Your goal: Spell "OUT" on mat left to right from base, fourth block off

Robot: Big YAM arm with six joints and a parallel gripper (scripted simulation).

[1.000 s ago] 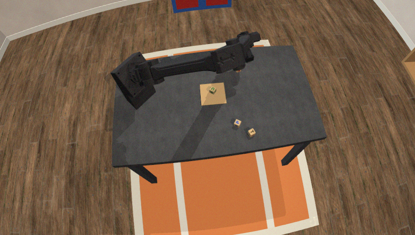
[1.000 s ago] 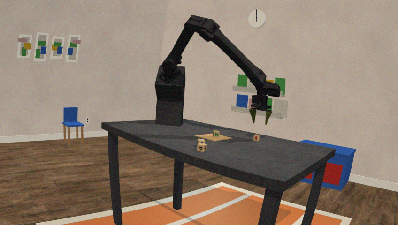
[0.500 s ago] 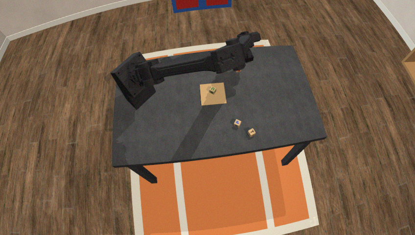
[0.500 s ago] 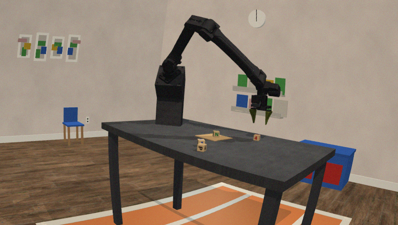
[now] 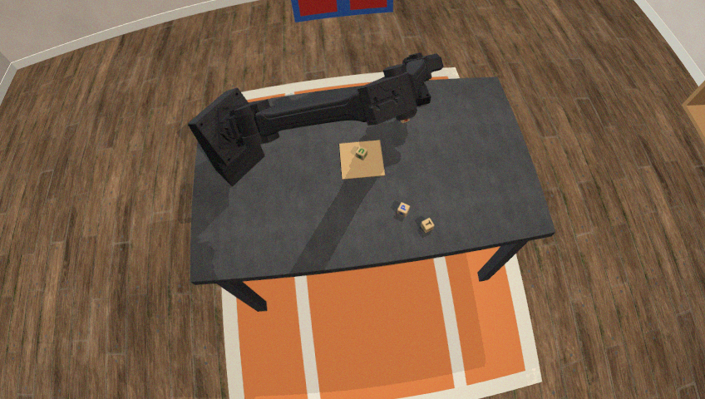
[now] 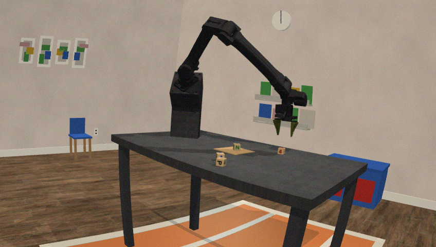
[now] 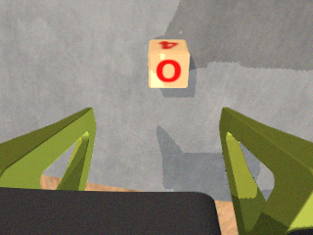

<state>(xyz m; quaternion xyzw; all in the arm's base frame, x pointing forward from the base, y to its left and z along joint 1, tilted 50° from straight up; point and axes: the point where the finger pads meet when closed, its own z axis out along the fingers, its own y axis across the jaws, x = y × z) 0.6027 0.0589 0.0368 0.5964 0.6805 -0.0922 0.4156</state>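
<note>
The O block sits on the table, at twelve o'clock in the wrist view. The gripper hovers above the table, fingers apart, nothing between them. Seen from above, the mat lies toward seven to eight o'clock from that block, bearing the U block; the P block and T block rest off the mat, toward six.

Two fingers stand over one table, which has four legs. Four blocks lie below the fingers' level: one red-lettered block nearest them, one green-lettered block farther off, and two more, one blue-lettered block and one black-lettered block, farther still. Also lower than the fingers are one mat, one rug and one blue cabinet; one round clock is higher.
</note>
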